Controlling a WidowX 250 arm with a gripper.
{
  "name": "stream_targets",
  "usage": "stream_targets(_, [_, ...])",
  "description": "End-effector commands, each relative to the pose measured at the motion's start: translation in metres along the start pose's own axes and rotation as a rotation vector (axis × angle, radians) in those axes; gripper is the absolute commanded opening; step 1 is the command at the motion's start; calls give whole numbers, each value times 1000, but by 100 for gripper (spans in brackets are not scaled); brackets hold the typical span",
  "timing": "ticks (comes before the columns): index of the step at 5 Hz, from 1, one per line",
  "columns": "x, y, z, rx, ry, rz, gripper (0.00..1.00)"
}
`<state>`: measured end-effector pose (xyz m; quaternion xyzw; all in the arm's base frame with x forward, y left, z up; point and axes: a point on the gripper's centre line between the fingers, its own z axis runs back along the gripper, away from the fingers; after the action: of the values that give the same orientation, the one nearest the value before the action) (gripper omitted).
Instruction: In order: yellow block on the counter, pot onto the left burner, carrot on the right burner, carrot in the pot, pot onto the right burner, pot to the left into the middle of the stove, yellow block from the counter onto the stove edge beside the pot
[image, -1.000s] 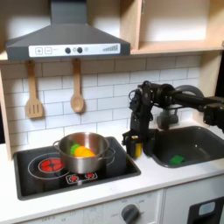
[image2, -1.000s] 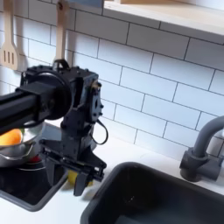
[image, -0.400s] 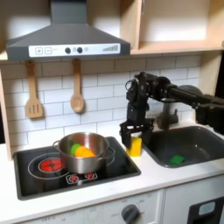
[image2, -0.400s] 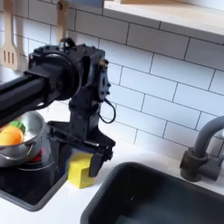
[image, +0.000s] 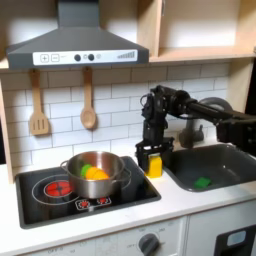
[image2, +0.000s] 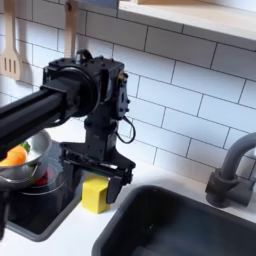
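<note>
The yellow block stands at the right rim of the black stove, between the cooktop and the sink. I cannot tell whether it rests on the rim or on the counter. My gripper is down around it, open, fingers spread wider than the block. The steel pot sits in the middle of the stove, left of the block in both exterior views. The orange carrot lies inside the pot.
A grey sink with a small green piece lies right of the block in the first exterior view, with a faucet behind. A spatula and spoon hang on the tiled wall under the range hood.
The gripper was down around the block a second ago. It has opened and risen a little, still around the block standing at the stove edge, and drifted slightly toward the first exterior view's left.
</note>
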<state>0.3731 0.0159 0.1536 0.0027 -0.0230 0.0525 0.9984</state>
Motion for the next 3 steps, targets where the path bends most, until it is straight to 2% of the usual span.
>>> stream_targets(1, [1,-1,-2,2,2,-3,100])
stream_targets(3, [0,0,-3,5,7,-4,100])
